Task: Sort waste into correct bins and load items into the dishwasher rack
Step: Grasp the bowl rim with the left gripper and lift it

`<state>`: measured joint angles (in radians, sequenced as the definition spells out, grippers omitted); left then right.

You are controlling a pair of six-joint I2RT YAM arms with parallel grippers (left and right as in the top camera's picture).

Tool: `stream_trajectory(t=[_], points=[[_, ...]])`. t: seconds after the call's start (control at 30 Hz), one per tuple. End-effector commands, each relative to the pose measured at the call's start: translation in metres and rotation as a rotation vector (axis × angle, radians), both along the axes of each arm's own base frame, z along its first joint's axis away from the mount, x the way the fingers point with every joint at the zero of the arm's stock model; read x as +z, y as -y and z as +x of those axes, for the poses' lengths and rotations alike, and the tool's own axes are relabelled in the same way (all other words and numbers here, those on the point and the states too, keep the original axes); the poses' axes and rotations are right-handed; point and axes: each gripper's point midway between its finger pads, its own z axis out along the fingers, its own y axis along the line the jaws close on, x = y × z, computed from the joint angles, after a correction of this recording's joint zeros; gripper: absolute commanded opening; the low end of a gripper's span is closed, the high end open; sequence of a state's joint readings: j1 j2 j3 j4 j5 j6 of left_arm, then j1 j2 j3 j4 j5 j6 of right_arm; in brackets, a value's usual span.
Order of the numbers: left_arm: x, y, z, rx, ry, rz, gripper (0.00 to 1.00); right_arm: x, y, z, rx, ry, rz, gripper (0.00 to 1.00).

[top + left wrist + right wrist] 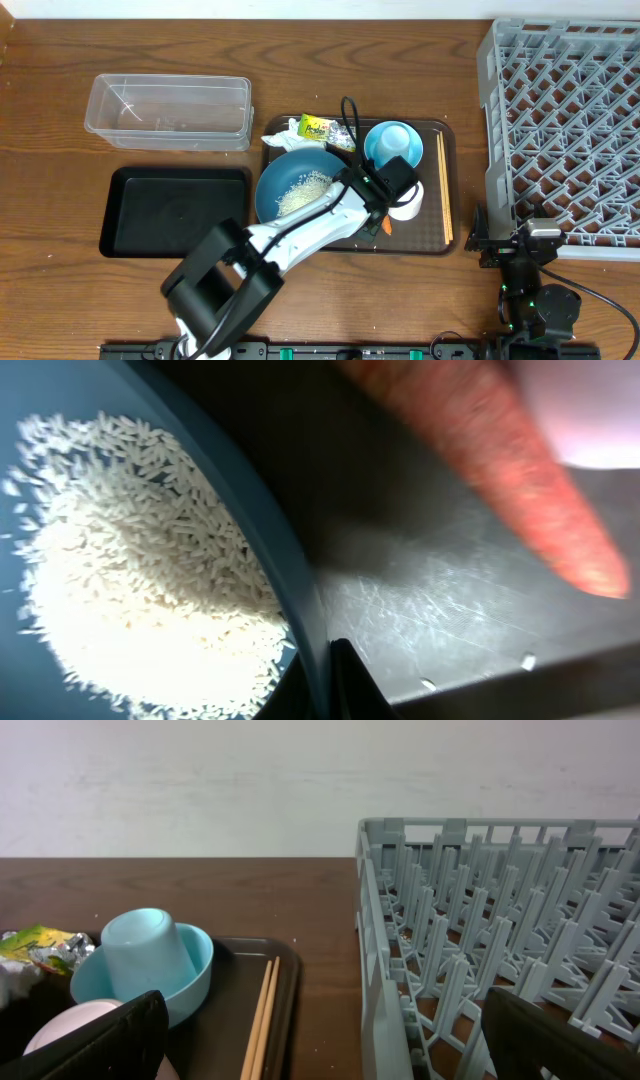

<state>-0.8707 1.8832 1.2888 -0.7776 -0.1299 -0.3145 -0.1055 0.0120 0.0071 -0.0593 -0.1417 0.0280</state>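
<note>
Nothing is sorted yet: the tub (168, 110), black tray (175, 212) and rack (560, 120) look bare, the carrot (480, 460) lies on the brown tray (430, 235) by the left pincer (383, 210), which is shut, and the right pincer (330, 1050) gapes wide.

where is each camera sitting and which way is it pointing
Overhead: above the table, looking straight down at the brown tray and rack; left arm and right arm show, left gripper over the tray.
Left wrist: low over the tray, facing the rice in the blue bowl and the carrot; both fingertips show.
Right wrist: low, facing level toward the wall; right gripper open, fingers in the bottom corners.
Shared: overhead and right wrist both see chopsticks, light-blue cup and rack.
</note>
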Motion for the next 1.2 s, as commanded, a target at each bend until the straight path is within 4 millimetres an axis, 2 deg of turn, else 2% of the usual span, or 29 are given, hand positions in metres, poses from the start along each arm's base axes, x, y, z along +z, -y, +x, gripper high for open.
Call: stream_trajectory(t=[0.0, 0.37, 0.5, 0.63, 0.83, 1.17], points=[[0.023, 0.004, 0.003, 0.006, 0.035, -0.057, 0.06, 0.0, 0.003, 0.0, -0.011, 0.001, -0.018, 0.99], [0.076, -0.003, 0.002, 0.015, 0.11, -0.144, 0.06, 0.0, 0.003, 0.0, -0.01, 0.001, -0.018, 0.99], [0.098, -0.014, 0.007, 0.047, 0.148, -0.184, 0.06, 0.0, 0.003, 0.0, -0.011, 0.001, -0.018, 0.99], [0.117, -0.034, 0.022, 0.115, 0.189, -0.223, 0.06, 0.0, 0.003, 0.0, -0.011, 0.001, -0.018, 0.99], [0.128, -0.063, 0.041, 0.236, 0.15, -0.331, 0.06, 0.0, 0.003, 0.0, -0.01, 0.001, -0.018, 0.99], [0.13, -0.113, 0.066, 0.404, 0.076, -0.461, 0.06, 0.0, 0.003, 0.0, -0.01, 0.001, -0.018, 0.99]])
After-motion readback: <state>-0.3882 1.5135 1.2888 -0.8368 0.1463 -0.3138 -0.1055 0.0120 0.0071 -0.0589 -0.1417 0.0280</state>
